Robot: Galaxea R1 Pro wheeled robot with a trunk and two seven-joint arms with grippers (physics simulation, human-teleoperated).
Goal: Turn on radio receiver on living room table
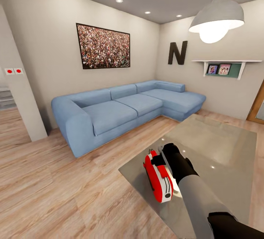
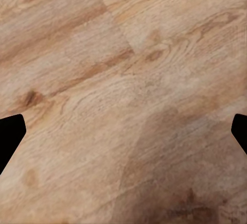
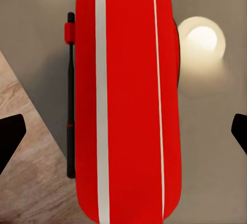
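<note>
- Right arm's grey forearm enters the head view from 5 o'clock and reaches up toward the middle, ending in the right pincer [image 1: 160, 157] at the top end of the radio receiver [image 1: 158, 178].
- Right wrist view: the radio receiver [image 3: 128, 100] lies between the dark fingertips [image 3: 10, 136], which stand wide apart at the picture's edges and touch nothing; I judge the pincer is lined up over it to press a button.
- Radio receiver stands on its thin edge near the tabletop's [image 1: 220, 147] left corner, red with a white stripe, a thin black antenna along one side.
- Left pincer's fingertips [image 2: 9, 136] are likewise spread, looking at the wood floor [image 2: 123, 80], probably parked out of the way.
- Glossy tabletop mirrors the pendant lamp [image 1: 216, 15], which hangs at 1 o'clock.
- Blue sofa [image 1: 124, 111] sits beyond at 11 o'clock, against the living room wall under the crowd picture [image 1: 103, 47].
</note>
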